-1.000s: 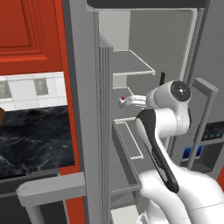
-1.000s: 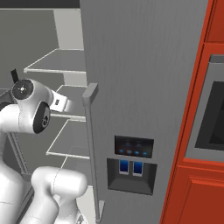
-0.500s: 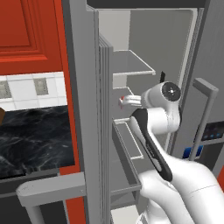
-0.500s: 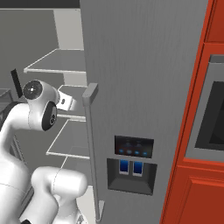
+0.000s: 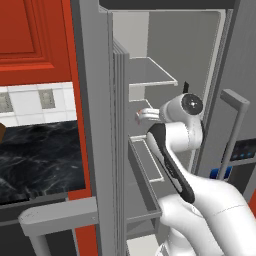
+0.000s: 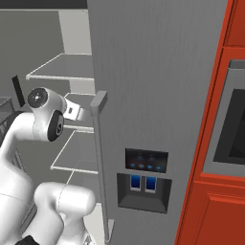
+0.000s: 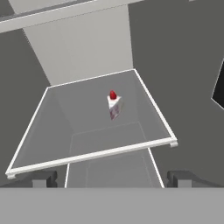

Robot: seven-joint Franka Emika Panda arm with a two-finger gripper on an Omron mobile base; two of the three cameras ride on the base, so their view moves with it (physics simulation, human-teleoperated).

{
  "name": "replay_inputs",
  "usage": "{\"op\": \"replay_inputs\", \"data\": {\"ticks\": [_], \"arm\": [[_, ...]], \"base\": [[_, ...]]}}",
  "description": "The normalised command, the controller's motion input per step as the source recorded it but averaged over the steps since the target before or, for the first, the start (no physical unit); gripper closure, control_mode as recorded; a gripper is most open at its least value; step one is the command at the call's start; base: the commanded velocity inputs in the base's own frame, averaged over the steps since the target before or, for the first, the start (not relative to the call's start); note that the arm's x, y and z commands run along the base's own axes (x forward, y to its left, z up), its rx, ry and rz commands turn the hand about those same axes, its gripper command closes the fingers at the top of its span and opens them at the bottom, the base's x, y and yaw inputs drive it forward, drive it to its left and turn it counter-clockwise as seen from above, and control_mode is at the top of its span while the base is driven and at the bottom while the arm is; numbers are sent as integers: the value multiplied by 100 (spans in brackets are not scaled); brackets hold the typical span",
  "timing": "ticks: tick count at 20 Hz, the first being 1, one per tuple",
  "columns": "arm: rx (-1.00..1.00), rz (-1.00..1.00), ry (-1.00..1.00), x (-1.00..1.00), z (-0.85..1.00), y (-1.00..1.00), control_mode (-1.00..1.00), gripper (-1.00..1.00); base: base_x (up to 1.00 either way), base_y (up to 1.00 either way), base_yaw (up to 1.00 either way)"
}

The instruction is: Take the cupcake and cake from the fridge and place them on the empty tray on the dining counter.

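Cake stands upright mid-shelf inside the open fridge, untouched. Over the last second the arm has swung further into the cavity, bringing the gripper, jaws spread wide and empty, toward it; grasping probably follows.

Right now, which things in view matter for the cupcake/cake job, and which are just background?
Job:
- cake, alone on a fridge shelf
- fridge, door open
- claw, open, short of the cake

Background:
- dispenser panel
- red cabinets
- black marble wall counter
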Motion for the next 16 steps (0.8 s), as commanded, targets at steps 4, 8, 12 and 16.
{"op": "replay_inputs", "data": {"ticks": [4,8,12,16], "arm": [[0,0,0,7,-9,0,-100,-100],[-1,-2,0,19,-13,0,-100,-100],[-1,-4,0,24,-15,0,-100,-100],[0,-1,0,28,-15,0,-100,-100]], "base": [[0,0,0],[0,0,0],[0,0,0],[0,0,0]]}}
